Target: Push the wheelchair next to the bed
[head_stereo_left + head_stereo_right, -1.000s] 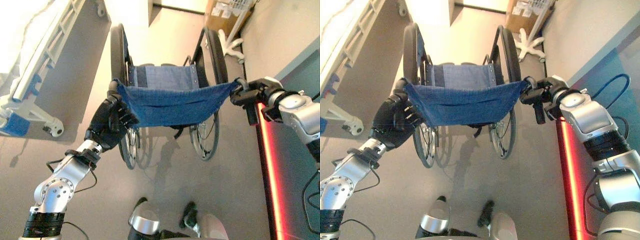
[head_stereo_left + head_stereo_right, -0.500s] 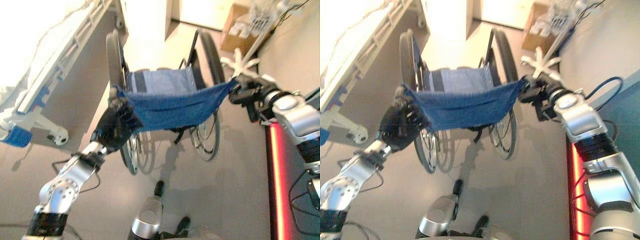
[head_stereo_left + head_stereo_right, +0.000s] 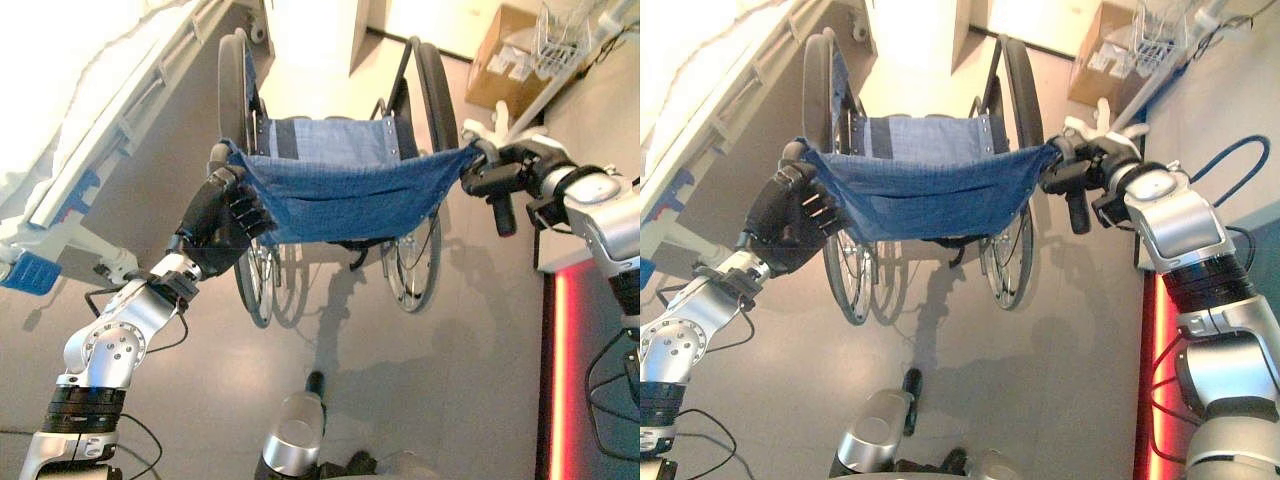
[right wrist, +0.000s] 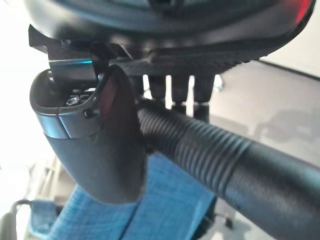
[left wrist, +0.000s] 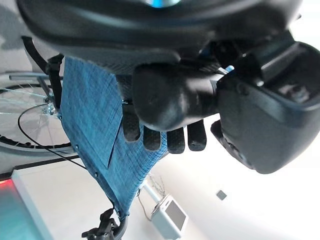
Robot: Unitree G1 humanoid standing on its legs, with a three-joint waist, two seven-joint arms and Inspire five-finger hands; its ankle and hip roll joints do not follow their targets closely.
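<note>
both hands are curled round the wheelchair [image 3: 340,190] push handles, left hand [image 3: 222,218] and right hand [image 3: 498,178]. the chair stands near the bed [image 3: 90,110] on the far left, still a gap apart; closing that gap remains.

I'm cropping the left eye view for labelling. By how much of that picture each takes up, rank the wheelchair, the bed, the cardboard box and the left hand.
1. wheelchair
2. bed, cut off by the picture's edge, so only its visible part counts
3. left hand, close to the camera
4. cardboard box, far off and partly cut off
</note>
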